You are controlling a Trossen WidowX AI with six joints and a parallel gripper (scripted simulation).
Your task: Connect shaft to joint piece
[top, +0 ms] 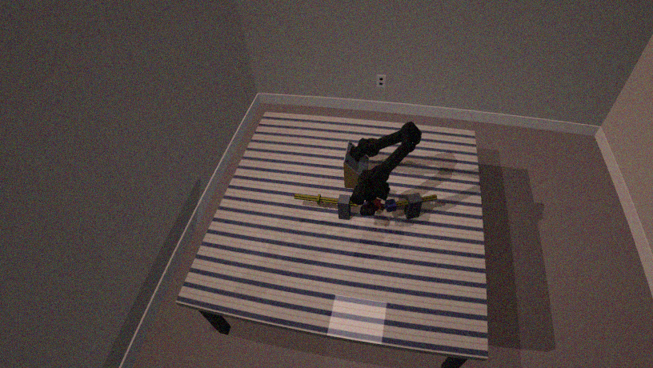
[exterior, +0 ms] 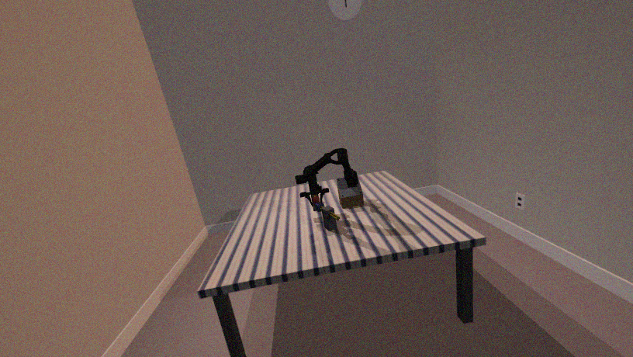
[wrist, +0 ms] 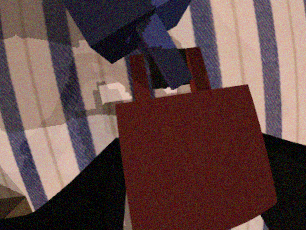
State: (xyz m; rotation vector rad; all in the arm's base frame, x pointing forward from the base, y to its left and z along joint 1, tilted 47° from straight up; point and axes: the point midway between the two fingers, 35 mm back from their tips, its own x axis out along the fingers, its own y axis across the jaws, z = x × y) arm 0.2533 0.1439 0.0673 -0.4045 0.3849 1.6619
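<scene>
black arm (exterior: 328, 158) bent over table (exterior: 354, 239) | wall outlet (exterior: 520, 200) (right side)

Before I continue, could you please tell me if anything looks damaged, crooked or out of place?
Nothing stands out as damaged or spilled. The two grey blocks stand upright on the striped table. The bend at the red joint piece seems normal for hinges.
</scene>
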